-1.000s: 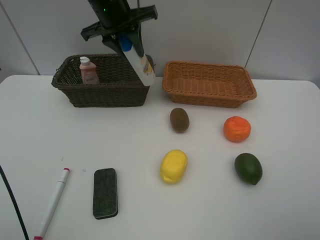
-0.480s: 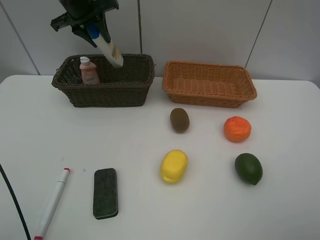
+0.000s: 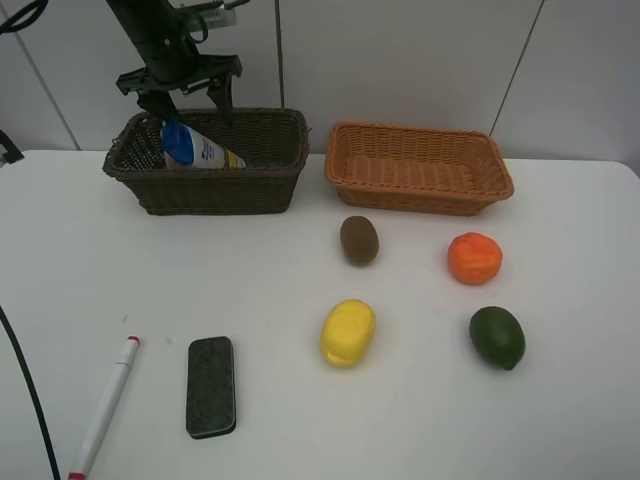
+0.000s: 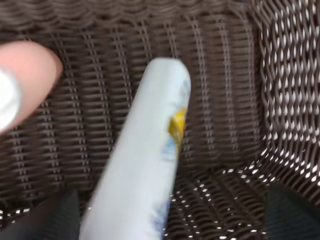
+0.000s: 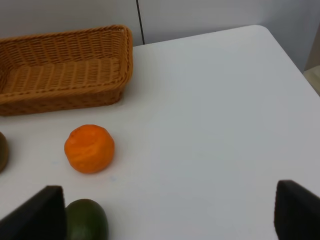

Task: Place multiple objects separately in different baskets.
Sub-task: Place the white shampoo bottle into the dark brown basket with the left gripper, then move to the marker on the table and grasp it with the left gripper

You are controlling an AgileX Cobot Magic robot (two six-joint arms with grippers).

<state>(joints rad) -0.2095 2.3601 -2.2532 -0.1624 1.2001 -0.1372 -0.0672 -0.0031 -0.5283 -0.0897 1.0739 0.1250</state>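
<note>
White table: left gripper hangs spread over the dark basket, white bottle lying inside; marker probably next.

High overview of the table; left wrist close inside dark basket; right wrist near orange.

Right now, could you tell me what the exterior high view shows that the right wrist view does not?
Only the exterior high view: the open left gripper above the dark brown basket, the white bottle inside it, the lemon, eraser and marker. Only the right wrist view: the open right gripper. Both: the orange-tan basket, orange and avocado.
</note>
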